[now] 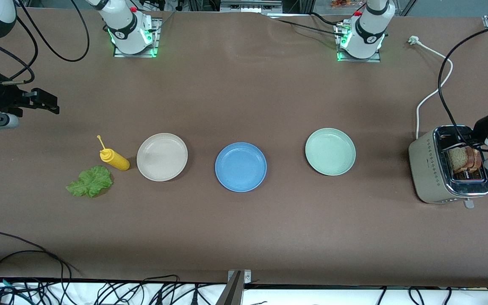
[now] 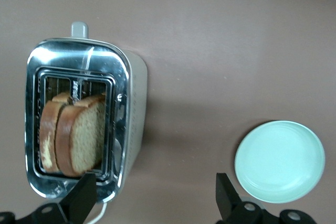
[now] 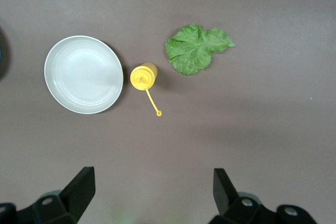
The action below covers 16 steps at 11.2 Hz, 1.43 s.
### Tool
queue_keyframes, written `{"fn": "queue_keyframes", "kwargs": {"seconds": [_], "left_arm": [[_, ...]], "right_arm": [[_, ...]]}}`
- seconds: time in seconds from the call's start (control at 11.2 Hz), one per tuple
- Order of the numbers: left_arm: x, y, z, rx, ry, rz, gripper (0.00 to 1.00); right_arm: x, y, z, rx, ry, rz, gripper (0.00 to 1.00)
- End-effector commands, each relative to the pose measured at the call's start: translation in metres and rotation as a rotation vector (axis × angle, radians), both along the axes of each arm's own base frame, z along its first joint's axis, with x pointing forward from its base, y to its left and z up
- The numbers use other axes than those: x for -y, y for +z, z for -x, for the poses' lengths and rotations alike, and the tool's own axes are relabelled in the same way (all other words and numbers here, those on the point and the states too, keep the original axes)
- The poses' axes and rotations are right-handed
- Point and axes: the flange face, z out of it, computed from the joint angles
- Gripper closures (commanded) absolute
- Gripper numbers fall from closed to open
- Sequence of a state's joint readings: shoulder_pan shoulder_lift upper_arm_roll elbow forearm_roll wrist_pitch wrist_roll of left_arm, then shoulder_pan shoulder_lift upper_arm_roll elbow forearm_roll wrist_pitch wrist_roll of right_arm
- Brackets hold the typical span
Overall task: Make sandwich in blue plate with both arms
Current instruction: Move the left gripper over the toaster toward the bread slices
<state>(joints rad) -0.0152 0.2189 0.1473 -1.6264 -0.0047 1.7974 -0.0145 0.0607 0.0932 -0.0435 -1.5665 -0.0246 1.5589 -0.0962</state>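
A robotics lab: bolted-down arm bases, trailing cables, brown-covered bench.

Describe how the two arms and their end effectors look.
Both arms are glossy white with black joint rings and loose black cables; each base glows green and carries a small red button. The right arm ends in a black end effector with two wedge-shaped fingers, as does the left arm, whose end effector matches.

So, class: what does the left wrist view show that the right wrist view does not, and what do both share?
Only the left wrist view shows the toaster with two bread slices in its slot, and the pale green plate. Only the right wrist view shows the beige plate, the yellow bottle and the lettuce leaf. Both show brown tabletop and an open claw: left claw, right claw.
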Motion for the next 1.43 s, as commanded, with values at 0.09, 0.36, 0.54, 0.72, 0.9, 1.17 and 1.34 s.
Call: {"fn": "queue_keyframes", "kwargs": {"seconds": [0.09,0.36,0.54,0.72,0.9,1.17,1.34], "left_arm": [[-0.029,-0.032,-0.021,-0.014,-0.007,-0.032,0.00],[-0.050,-0.059,-0.034,0.013,-0.047,-0.053,0.00],[-0.057,-0.066,-0.047,0.024,-0.059,-0.070,0.00],[-0.071,-0.076,-0.058,0.030,-0.076,-0.056,0.00],[-0.080,-0.088,-0.059,0.025,-0.117,-0.012,0.00],[-0.089,-0.099,-0.061,0.037,-0.120,-0.002,0.00],[-0.094,-0.105,-0.060,0.036,-0.101,0.020,0.00]], "right_arm": [[-0.003,0.004,0.005,-0.002,0.008,0.004,0.00],[-0.002,0.004,0.005,-0.004,0.008,0.004,0.00],[-0.002,0.004,0.005,-0.004,0.008,0.004,0.00],[-0.002,0.004,0.005,-0.004,0.008,0.004,0.00],[-0.003,0.004,0.005,-0.004,0.008,0.002,0.00],[-0.002,0.004,0.005,-0.004,0.008,0.004,0.00],[-0.003,0.004,0.005,-0.002,0.008,0.004,0.00]]}}
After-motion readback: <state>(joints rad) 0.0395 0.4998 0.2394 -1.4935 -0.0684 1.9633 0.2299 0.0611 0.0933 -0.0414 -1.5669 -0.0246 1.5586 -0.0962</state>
